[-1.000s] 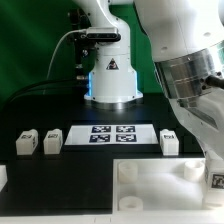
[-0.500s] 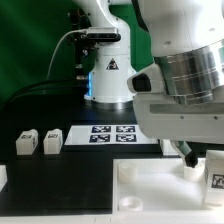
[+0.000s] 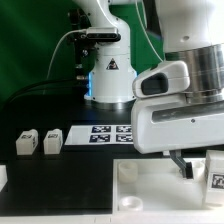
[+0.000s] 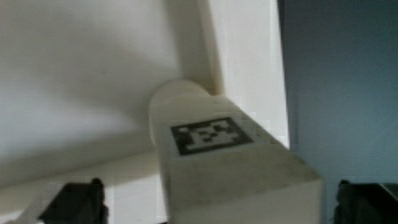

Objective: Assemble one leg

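Observation:
Two legs (image 3: 26, 141) (image 3: 51, 141), small white blocks with tags, stand at the exterior view's left beside the marker board (image 3: 100, 133). Another tagged leg (image 3: 215, 176) stands at the right edge, on the large white square piece (image 3: 140, 192). My gripper (image 3: 184, 166) hangs low just left of that leg, over the square piece's far right part. In the wrist view my gripper (image 4: 219, 205) is open, with its dark fingertips (image 4: 75, 200) far apart. A white tagged part (image 4: 214, 135) lies between them, touching neither.
The arm's white base (image 3: 108, 70) stands behind the marker board on the black table. The arm's bulky wrist (image 3: 185, 90) fills the exterior view's upper right and hides the table behind it. A white block edge (image 3: 3, 177) shows at the far left.
The arm has come lower and shifted toward the exterior view's left. It now hides the leg that stood right of the marker board. The gripper has come down to the square piece.

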Controlling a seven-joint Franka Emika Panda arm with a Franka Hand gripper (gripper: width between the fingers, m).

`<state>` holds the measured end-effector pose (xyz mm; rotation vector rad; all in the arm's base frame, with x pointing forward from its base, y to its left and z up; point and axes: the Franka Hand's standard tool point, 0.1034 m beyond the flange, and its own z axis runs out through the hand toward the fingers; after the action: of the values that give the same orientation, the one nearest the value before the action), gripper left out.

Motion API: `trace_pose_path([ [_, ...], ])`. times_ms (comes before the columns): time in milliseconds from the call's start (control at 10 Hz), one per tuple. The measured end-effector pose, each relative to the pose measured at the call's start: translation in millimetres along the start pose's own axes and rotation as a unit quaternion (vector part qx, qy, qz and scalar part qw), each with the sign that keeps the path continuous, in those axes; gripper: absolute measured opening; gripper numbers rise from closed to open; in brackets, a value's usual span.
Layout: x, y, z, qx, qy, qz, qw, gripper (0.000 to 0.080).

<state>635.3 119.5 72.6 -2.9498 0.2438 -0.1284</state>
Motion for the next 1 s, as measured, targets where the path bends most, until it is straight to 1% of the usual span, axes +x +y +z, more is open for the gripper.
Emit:
trace_pose_path([
  [100, -0.8, 0.5, 0.3, 0.001, -0.002, 0.006, 1.0, 0.0648],
  [200, -0.8, 0.4, 0.3, 0.001, -0.002, 0.005, 1.0, 0.0618],
  [300, -0.9, -0.1, 0.4, 0.002, -0.002, 0.027, 1.0, 0.0618],
  [400, -1.3, -1.1, 0.6, 0.003, -0.003, 0.073, 0.997, 0.0434],
  [500, -1.9, 0.8, 0.9, 0.003, -0.004, 0.121, 0.993, 0.0434],
  [600, -1.7, 4.5, 1.4, 0.002, -0.005, 0.17, 0.985, 0.0308],
  [700, -1.7, 5.0, 1.6, 0.001, -0.005, 0.217, 0.976, 0.0301],
  [800, -1.9, 5.4, 1.7, 0.005, -0.007, 0.275, 0.962, 0.0301],
  [900, -3.0, 5.9, 2.8, 0.011, -0.009, 0.376, 0.926, 0.0301],
  [1000, -4.0, 5.6, 3.7, 0.02, -0.004, 0.472, 0.881, 0.03],
])
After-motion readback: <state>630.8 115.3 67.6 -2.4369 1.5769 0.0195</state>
